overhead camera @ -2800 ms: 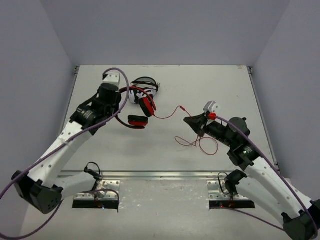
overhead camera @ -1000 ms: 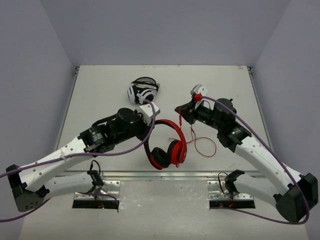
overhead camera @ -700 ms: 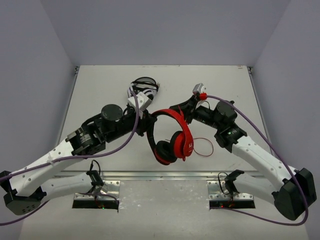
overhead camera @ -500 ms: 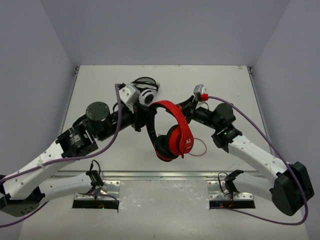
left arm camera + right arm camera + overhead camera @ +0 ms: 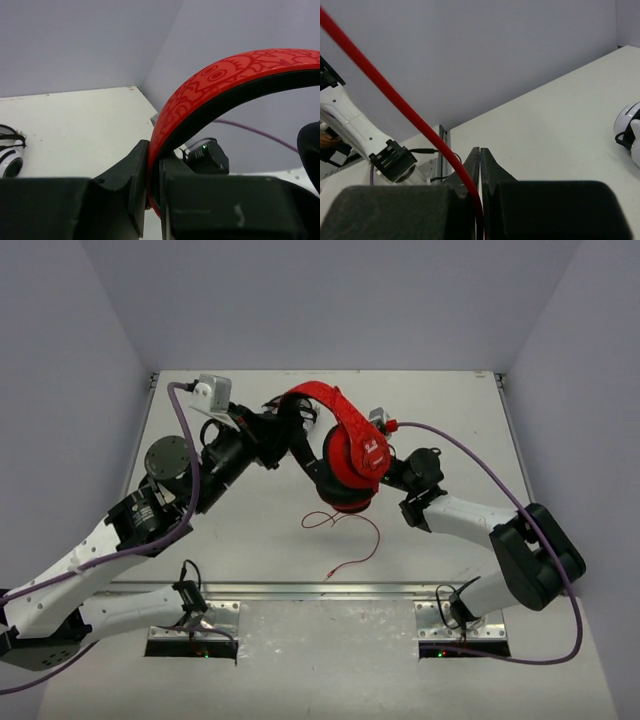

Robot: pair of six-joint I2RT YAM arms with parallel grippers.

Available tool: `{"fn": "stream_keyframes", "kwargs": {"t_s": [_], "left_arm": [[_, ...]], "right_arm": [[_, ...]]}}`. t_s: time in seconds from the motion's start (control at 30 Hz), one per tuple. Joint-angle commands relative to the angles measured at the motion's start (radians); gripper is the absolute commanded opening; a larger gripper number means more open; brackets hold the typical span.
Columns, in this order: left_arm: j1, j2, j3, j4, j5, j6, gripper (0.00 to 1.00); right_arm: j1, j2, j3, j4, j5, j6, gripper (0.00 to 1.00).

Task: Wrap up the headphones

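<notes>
Red over-ear headphones (image 5: 338, 410) up off the table, tilted, my left pincer (image 5: 154, 165) clamped on the headband (image 5: 220, 82), which is patterned red outside with black lining inside. Red ear cup (image 5: 362, 452) with white logo faces up, black pad (image 5: 345, 496) showing just below it. Thin red cord (image 5: 352, 532) pinched in my right pincer (image 5: 480, 152), the rest trails onto the table in a loose loop, free end near the front edge

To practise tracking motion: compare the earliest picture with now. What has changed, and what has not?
The left gripper, shut on the headband, has lifted the headphones off the table and swung them to the centre. The right gripper has moved in beside them, shut on the cord. The white-and-black headphones stayed put.
</notes>
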Motion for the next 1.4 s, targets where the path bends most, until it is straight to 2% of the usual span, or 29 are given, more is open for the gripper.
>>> {"fn": "stream_keyframes", "kwargs": {"t_s": [0.0,0.13,0.27,0.33,0.5,0.67,0.77,0.83,0.97,1.13,1.17,1.23,1.37], "left_arm": [[-0.009,0.028,0.080,0.145,-0.259,-0.112,0.00],[-0.009,0.075,0.089,0.162,-0.480,-0.151,0.00],[-0.009,0.138,0.103,0.198,-0.608,-0.175,0.00],[-0.009,0.155,0.118,0.194,-0.678,-0.181,0.00],[-0.005,0.249,0.224,0.186,-0.868,-0.047,0.00],[0.076,0.365,0.287,0.179,-0.872,0.029,0.00],[0.129,0.425,0.310,0.095,-0.858,0.032,0.00],[0.133,0.460,0.308,0.067,-0.898,0.044,0.00],[0.133,0.473,0.192,0.071,-0.977,0.049,0.00],[0.133,0.513,0.084,-0.071,-1.025,-0.060,0.00],[0.133,0.534,0.074,-0.147,-1.007,-0.138,0.00],[0.130,0.548,0.018,-0.197,-0.967,-0.187,0.00],[0.122,0.539,-0.130,-0.209,-0.904,-0.263,0.00]], "right_arm": [[0.017,0.004,-0.017,0.161,-0.023,0.073,0.01],[0.054,-0.030,-0.072,0.143,0.003,0.030,0.02],[0.100,-0.057,-0.097,0.094,0.026,-0.020,0.02],[0.134,-0.086,-0.106,0.018,0.046,-0.076,0.01],[0.229,-0.207,-0.149,-0.177,0.143,-0.238,0.01],[0.390,-0.290,-0.089,-0.487,0.267,-0.454,0.01],[0.450,-0.339,-0.048,-0.616,0.342,-0.533,0.01],[0.459,-0.366,-0.026,-0.676,0.365,-0.563,0.01],[0.464,-0.393,0.076,-0.889,0.407,-0.617,0.01],[0.464,-0.401,0.210,-1.105,0.433,-0.710,0.01],[0.464,-0.398,0.262,-1.176,0.450,-0.720,0.01],[0.464,-0.389,0.341,-1.257,0.496,-0.807,0.01],[0.464,-0.366,0.435,-1.414,0.640,-0.916,0.01]]}}
